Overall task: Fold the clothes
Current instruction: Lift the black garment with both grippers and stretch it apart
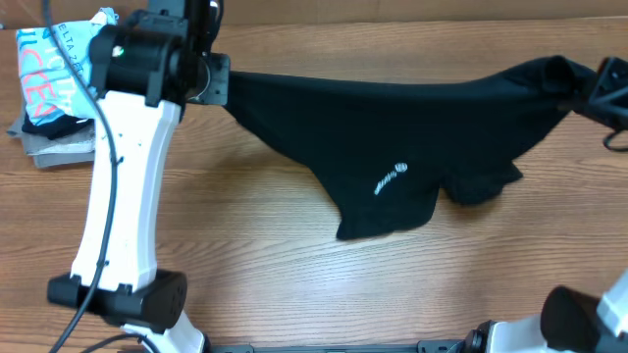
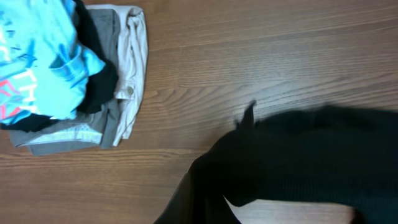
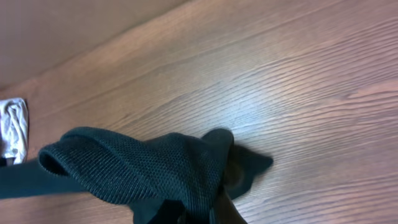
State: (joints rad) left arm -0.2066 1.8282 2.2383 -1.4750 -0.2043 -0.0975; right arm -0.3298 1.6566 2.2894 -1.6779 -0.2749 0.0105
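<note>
The black garment [image 1: 392, 118] hangs stretched between my two grippers above the table, its lower part with the small white logo [image 1: 390, 178] drooping above the wood. My left gripper [image 1: 218, 80] is shut on its left end at the back left. My right gripper [image 1: 589, 83] is shut on its right end at the far right. In the left wrist view the black fabric [image 2: 298, 155] covers the fingers. In the right wrist view the bunched black fabric [image 3: 155, 168] hides the jaws.
A pile of folded clothes sits at the back left corner: a light blue shirt with lettering [image 1: 59, 59] on top of grey and beige garments [image 2: 124, 74]. The wooden table [image 1: 294, 275] spreads in front. Arm bases stand at the near edge.
</note>
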